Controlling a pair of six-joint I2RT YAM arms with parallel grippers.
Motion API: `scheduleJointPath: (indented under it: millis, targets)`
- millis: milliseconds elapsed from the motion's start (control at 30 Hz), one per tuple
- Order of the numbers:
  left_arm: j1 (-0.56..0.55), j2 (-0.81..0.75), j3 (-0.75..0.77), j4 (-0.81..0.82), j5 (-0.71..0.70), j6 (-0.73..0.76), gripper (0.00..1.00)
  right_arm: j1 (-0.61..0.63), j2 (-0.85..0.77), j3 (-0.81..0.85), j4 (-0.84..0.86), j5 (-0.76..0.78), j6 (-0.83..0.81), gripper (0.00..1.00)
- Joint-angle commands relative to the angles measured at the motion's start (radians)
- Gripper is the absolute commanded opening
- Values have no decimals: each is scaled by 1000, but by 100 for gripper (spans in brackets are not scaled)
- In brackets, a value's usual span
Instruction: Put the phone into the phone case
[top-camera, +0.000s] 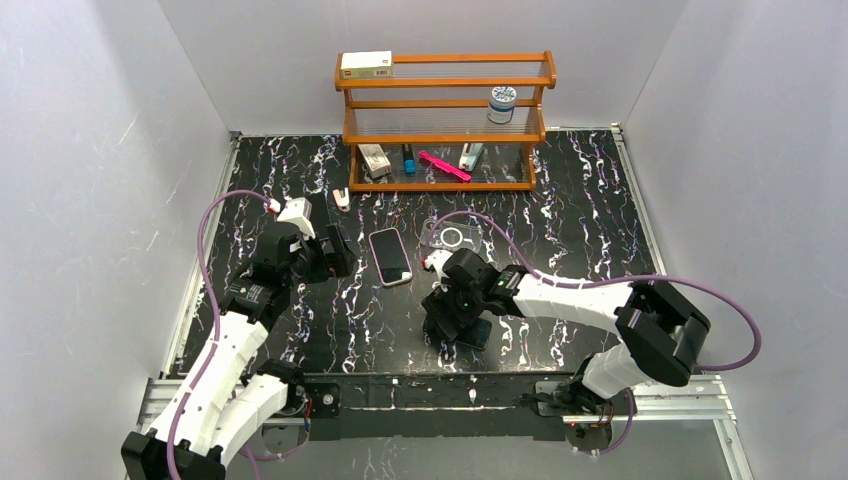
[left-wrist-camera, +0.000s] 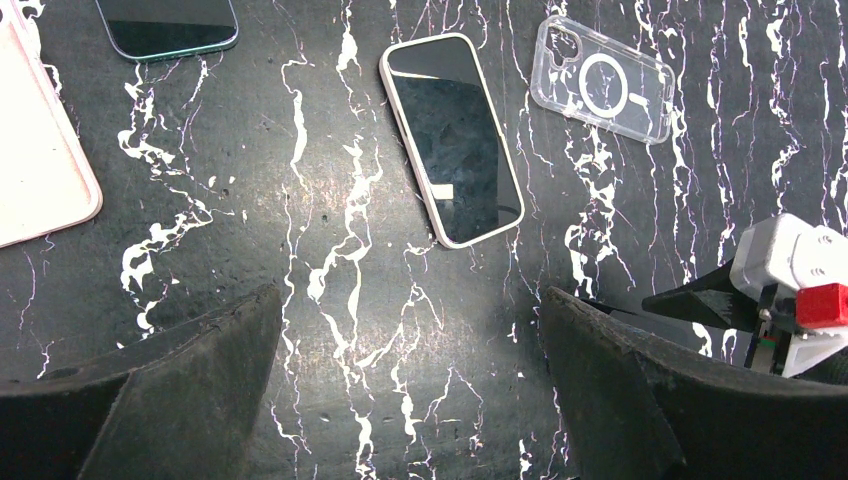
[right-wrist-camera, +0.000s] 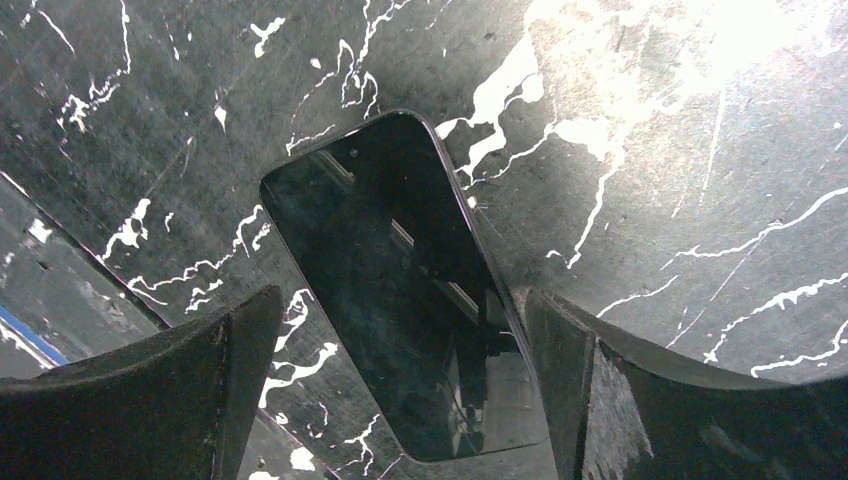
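phone (right-wrist-camera: 400, 290) before phone case (top-camera: 452, 237), shelf (top-camera: 445, 120) behind both

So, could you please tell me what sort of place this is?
Probably a lab robot test cell: plain white walls box in a black marbled table, and a wooden shelf holds small props.

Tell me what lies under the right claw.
A dark phone lies flat on the table, within the open right claw. From above, the claw hides most of it.
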Motion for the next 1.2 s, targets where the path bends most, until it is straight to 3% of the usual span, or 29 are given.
scheduleJointPath:
  millis: [0, 533, 733, 967, 1167]
  targets:
    - [3, 3, 3, -21, -18, 9, 98, 25, -24, -4, 61, 7, -68, 99]
    - [2, -15, -1, -26, -60, 3, 98, 40, 51, -8, 94, 38, -98, 99]
    - [3, -9, 0, -31, -71, -3, 98, 40, 70, -6, 105, -47, -105, 99]
    - [3, 1, 1, -40, -96, -11, 98, 43, 59, -17, 82, 89, -106, 98]
    - [3, 92, 29, -106, -231, -63, 98, 42, 80, -6, 74, 132, -51, 91]
